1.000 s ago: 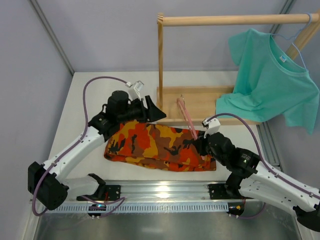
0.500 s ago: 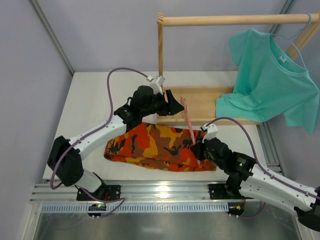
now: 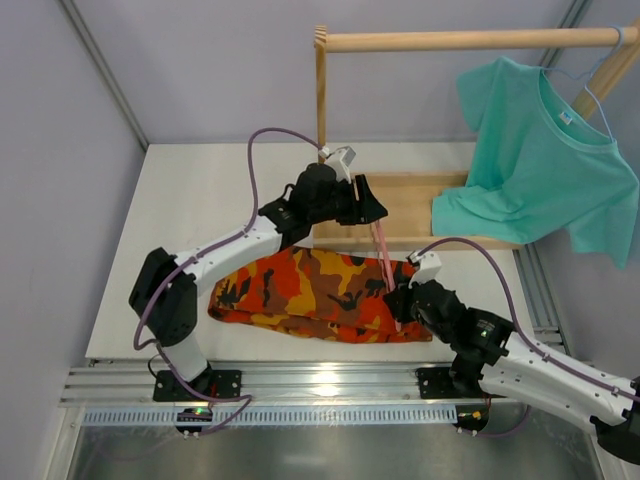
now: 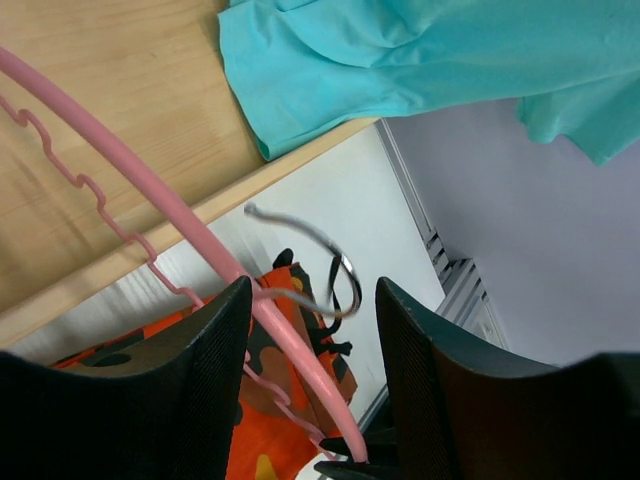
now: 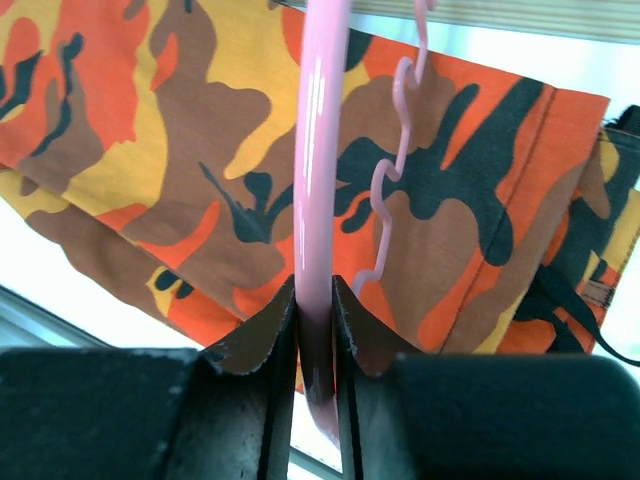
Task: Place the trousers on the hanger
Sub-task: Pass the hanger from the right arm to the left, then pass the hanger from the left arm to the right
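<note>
Camouflage trousers [image 3: 320, 295] lay folded flat on table [image 3: 200, 200], between both arms. Pink hanger [image 3: 383, 255] slanted over their right end, top reaching wooden rack base [image 3: 420, 205].

Right wrist view showed what top view hid: right gripper [image 5: 315, 325] clenched on hanger's shoulder.

Left wrist view: left gripper [image 4: 312, 330] jaws apart, hanger shoulder passing between, silver hook [image 4: 300, 225] beyond; contact with finger unclear.

Count: one trousers, one pink hanger, one teal T-shirt [image 3: 540, 160], two grippers.

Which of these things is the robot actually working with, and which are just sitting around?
In use: camouflage-print cloth trousers; thin pink hanger, clamped in the right gripper.
Just there: teal T-shirt on light-blue hanger; wooden clothes rack.
</note>
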Controlling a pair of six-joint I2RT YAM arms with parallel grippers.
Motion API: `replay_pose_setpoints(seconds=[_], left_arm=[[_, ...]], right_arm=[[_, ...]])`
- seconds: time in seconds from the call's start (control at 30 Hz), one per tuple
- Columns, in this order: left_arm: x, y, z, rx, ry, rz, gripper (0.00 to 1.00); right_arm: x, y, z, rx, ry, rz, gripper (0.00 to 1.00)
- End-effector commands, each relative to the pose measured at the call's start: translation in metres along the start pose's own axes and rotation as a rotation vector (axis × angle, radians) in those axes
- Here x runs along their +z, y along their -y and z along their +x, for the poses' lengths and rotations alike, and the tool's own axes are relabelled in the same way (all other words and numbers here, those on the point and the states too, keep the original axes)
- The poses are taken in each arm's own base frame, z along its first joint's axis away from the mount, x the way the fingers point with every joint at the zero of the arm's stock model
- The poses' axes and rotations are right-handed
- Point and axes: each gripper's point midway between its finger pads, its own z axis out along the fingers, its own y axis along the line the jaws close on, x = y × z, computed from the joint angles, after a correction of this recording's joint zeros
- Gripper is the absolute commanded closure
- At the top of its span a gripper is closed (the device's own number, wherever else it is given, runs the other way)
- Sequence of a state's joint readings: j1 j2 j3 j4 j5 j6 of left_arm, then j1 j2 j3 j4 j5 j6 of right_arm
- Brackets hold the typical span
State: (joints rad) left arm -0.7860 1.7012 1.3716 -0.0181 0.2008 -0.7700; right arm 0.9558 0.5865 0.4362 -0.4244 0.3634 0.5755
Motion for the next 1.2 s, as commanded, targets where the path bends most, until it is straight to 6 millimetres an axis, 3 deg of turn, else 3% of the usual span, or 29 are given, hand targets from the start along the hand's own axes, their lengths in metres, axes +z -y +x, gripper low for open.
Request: replay_pose_setpoints(seconds=[0.0, 0.17, 0.23, 0.4, 0.77, 0.97, 1.03, 1.13, 1.17], left_arm=[[0.005, 0.014, -0.017, 0.021, 0.033, 0.011, 0.47], [0.011, 0.012, -0.018, 0.015, 0.033, 0.002, 0.54], [0.014, 0.012, -0.016, 0.014, 0.022, -0.001, 0.61], [0.017, 0.012, -0.012, 0.000, 0.009, 0.002, 0.78], [0.020, 0.012, -0.006, -0.025, -0.001, -0.006, 0.81], [0.021, 0.010, -0.003, -0.034, -0.009, -0.013, 0.82], [0.021, 0.009, -0.001, -0.033, -0.015, -0.016, 0.82], [0.019, 0.008, -0.002, -0.035, -0.010, -0.021, 0.82], [0.018, 0.008, -0.001, -0.036, -0.013, -0.027, 0.82]], right_arm=[[0.003, 0.009, 0.001, 0.035, 0.021, 0.054, 0.78], [0.006, 0.010, -0.002, 0.036, 0.028, 0.073, 0.70], [0.008, 0.014, -0.007, 0.033, 0.039, 0.107, 0.63], [0.019, 0.006, -0.026, -0.005, 0.076, 0.131, 0.61], [0.046, -0.010, -0.086, -0.137, 0.171, 0.255, 0.59], [0.070, -0.004, -0.098, -0.233, 0.180, 0.383, 0.59], [0.074, -0.003, -0.098, -0.245, 0.175, 0.405, 0.62], [0.077, -0.002, -0.100, -0.238, 0.182, 0.422, 0.75], [0.075, -0.002, -0.102, -0.231, 0.187, 0.426, 0.87]])
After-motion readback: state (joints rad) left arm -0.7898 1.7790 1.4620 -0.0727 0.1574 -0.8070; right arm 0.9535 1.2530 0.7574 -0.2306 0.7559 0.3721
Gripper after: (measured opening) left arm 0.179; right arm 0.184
